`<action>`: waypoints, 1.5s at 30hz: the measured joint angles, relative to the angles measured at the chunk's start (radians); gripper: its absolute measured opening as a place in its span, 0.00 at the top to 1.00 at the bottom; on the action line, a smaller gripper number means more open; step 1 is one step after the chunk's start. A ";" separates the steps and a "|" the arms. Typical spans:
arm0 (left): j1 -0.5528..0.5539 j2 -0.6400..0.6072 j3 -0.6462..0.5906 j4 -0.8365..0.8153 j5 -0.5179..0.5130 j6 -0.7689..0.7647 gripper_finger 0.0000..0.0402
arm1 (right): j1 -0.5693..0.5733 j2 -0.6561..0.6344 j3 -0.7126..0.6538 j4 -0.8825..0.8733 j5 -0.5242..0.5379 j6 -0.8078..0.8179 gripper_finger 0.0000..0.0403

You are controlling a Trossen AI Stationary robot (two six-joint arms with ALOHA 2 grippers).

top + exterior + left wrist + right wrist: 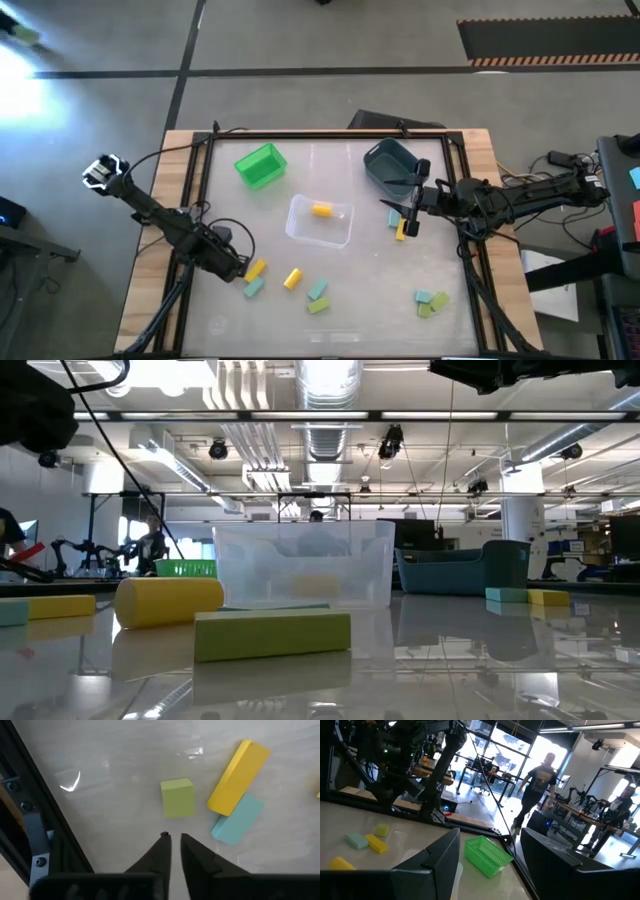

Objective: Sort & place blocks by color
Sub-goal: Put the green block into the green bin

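No words or labels can be read on anything.

The left claw hangs low near the left edge of the table. Its fingers are almost together, with only a thin gap, and they hold nothing. Just past its tips lies a light green block. Beside that, a yellow block and a teal block touch each other.

The right claw is up above the table near the dark bin. Its fingers are wide apart and hold nothing. A teal and a yellow block lie under it.

The clear bin sits in the middle with one yellow block inside. The green bin stands at the far left. More blocks lie near the front: a yellow one, a teal and green pair, and three at the right.

The right wrist view shows two people walking in the room behind. The low view shows blocks up close in front of the clear bin, and the right claw at the top edge.
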 joint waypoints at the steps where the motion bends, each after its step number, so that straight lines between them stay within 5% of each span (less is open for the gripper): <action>1: 0.000 0.003 0.000 0.000 -0.004 0.000 0.89 | 0.000 0.000 0.000 0.000 0.000 0.000 0.50; 10: 0.000 0.097 -0.002 0.006 -0.014 0.003 0.52 | 0.000 0.000 0.000 -0.001 0.000 0.001 0.50; 16: 0.000 0.178 -0.002 0.068 -0.014 0.021 0.42 | 0.000 0.000 0.000 -0.001 0.000 0.002 0.50; 32: 0.001 0.313 -0.002 0.066 -0.045 0.072 0.42 | 0.000 0.000 0.000 -0.002 0.000 0.011 0.50; 45: 0.000 0.331 -0.002 0.065 -0.044 0.083 0.72 | 0.000 0.000 0.000 -0.002 0.000 0.012 0.50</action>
